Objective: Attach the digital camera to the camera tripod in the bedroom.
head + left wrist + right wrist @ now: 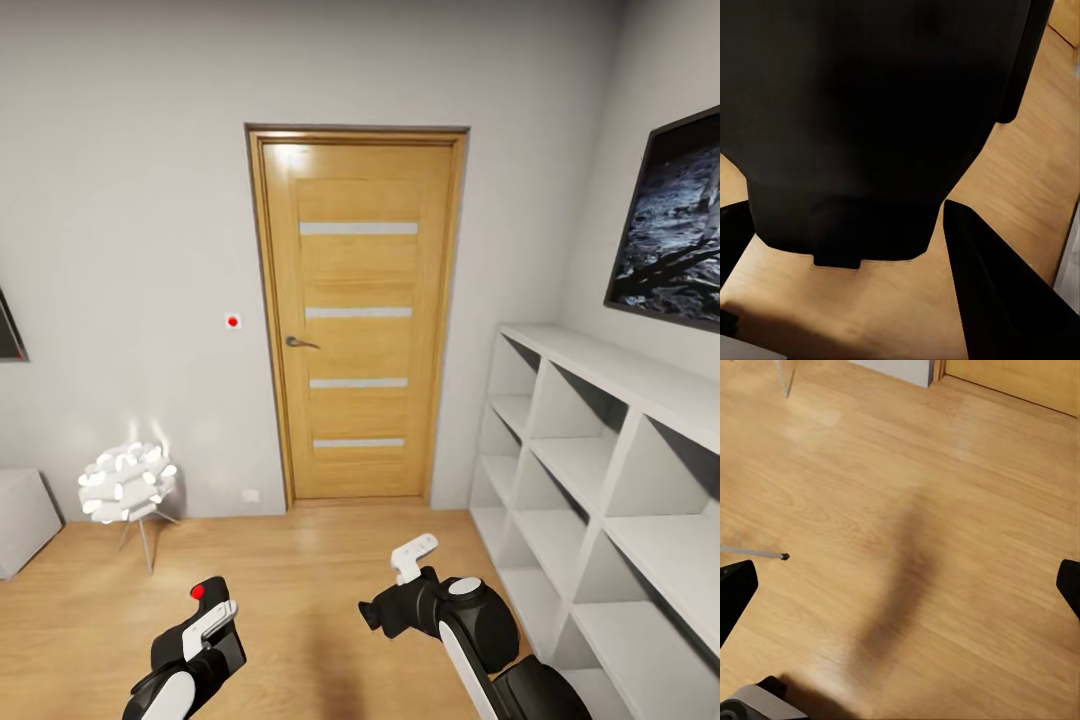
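The digital camera (208,588), a small black box with a red button on top, sits in my left gripper (203,612) low at the left of the head view. In the left wrist view its black body (870,127) lies between the dark fingers (1001,300), which are shut on it above the wood floor. My right gripper (372,614) hangs over the floor at lower centre, open and holding nothing, with its fingertips (735,592) far apart in the right wrist view. The camera tripod is out of view.
A closed wooden door (358,320) stands straight ahead in a pale grey wall. White cube shelves (600,480) line the right side under a dark picture (675,230). A white lamp on thin metal legs (128,485) stands at the left, beside a grey box (22,520).
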Robot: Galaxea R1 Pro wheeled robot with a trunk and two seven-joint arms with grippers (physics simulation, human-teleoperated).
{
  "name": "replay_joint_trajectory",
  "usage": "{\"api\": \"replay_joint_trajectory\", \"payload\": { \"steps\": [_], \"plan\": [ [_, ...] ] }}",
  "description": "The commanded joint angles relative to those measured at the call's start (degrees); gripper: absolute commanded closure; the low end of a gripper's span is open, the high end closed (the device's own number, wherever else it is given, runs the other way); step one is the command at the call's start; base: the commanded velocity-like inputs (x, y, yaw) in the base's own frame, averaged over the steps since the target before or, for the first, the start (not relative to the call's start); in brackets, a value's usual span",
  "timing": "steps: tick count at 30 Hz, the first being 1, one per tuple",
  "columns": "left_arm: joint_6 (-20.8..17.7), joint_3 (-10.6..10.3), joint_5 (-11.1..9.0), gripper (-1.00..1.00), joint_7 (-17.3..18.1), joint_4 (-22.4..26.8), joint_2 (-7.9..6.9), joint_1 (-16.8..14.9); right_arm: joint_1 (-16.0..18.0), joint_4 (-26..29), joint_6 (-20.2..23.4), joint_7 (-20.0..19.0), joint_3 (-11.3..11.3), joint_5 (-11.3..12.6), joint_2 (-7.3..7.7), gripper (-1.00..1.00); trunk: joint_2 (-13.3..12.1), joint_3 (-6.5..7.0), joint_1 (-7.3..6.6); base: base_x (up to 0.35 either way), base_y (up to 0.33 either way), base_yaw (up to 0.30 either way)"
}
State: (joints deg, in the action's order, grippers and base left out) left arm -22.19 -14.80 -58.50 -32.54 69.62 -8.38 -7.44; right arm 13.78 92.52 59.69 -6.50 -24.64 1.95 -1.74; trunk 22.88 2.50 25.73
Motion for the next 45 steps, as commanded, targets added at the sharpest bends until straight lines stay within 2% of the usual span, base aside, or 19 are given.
{"api": "replay_joint_trajectory", "payload": {
  "steps": [1, 26, 45],
  "plan": [
    [-0.1, -0.1, -0.3, 1.0, -0.4, 0.1, -0.06, 0.0, 0.0, 0.0, 0.3, 0.0, 0.0, 0.2, -0.01, -1.0, 0.0, -0.02, 0.06, 0.327, 0.0, 0.0],
    [0.0, -0.1, -0.3, 1.0, -0.4, 0.1, -0.09, 0.0, 0.0, 0.0, 0.3, 0.0, -0.3, 0.2, -0.01, -1.0, 0.0, -0.02, 0.06, 0.327, 0.0, 0.008],
    [0.0, -0.1, -0.2, 1.0, -0.4, 0.1, -0.11, 0.0, -0.1, 0.0, 0.3, 0.0, -0.5, 0.2, -0.01, -1.0, 0.0, -0.02, 0.06, 0.327, 0.0, 0.208]
  ]
}}
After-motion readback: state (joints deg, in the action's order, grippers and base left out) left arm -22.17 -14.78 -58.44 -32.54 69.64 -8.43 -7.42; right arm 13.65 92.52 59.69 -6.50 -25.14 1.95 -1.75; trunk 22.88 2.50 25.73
